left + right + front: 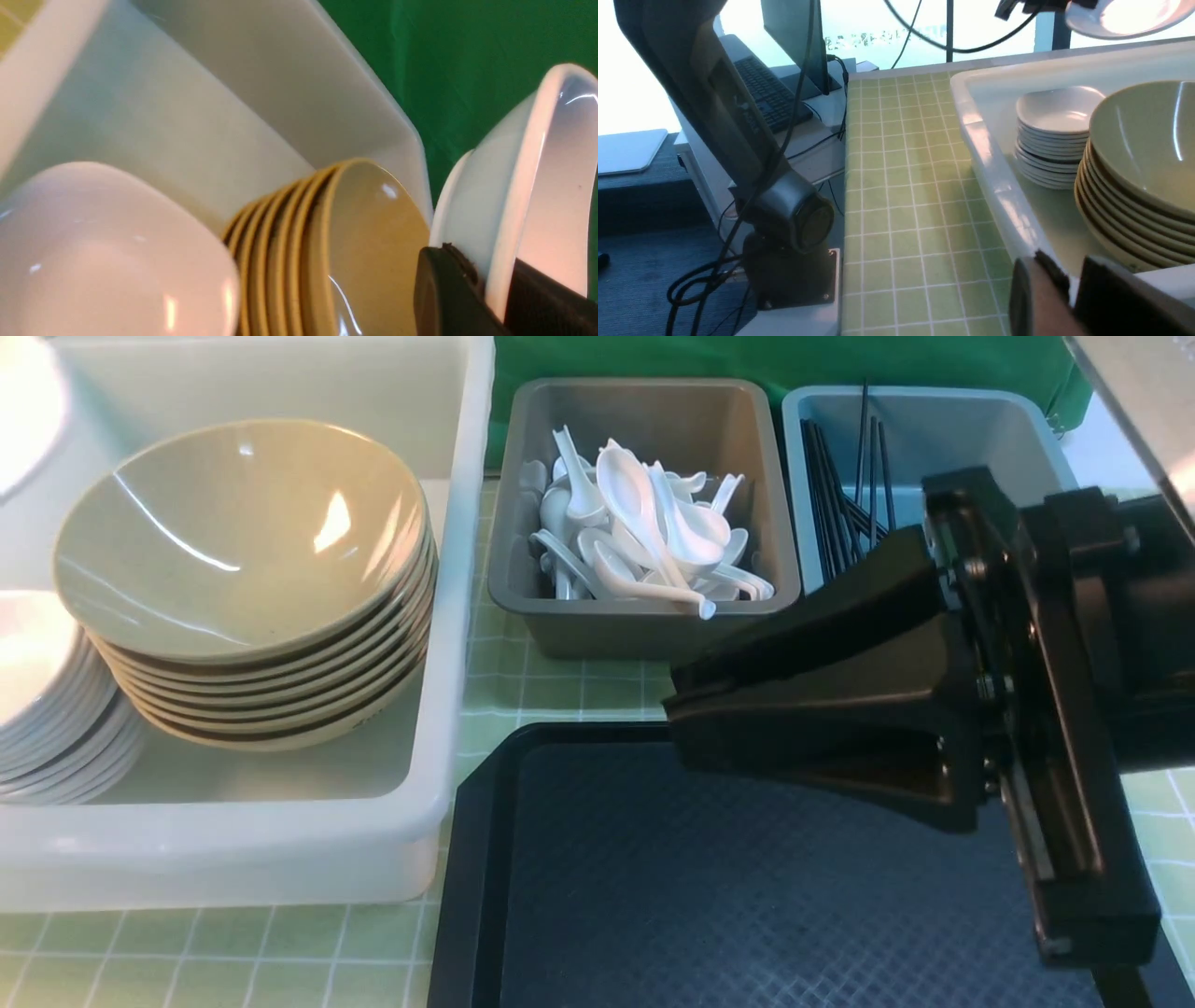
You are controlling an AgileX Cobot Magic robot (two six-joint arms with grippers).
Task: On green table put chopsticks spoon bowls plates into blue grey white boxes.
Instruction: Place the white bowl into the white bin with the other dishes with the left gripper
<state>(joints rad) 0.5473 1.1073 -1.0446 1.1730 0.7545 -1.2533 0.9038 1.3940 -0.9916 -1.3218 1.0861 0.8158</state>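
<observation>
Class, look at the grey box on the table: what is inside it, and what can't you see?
The grey box holds a heap of white spoons. The heap covers most of the floor beneath.

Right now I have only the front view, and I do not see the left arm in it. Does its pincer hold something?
Observer: Yes. The left pincer is shut on the rim of a white bowl.
Operator: Is it set down somewhere?
Observer: No. In the right wrist view it hangs in the air, higher than the rim of the white box, and touches no stack.
Operator: What is close to it?
Observer: In the left wrist view, the olive bowl stack sits just beside it, and the white plate stack lies beyond that.
</observation>
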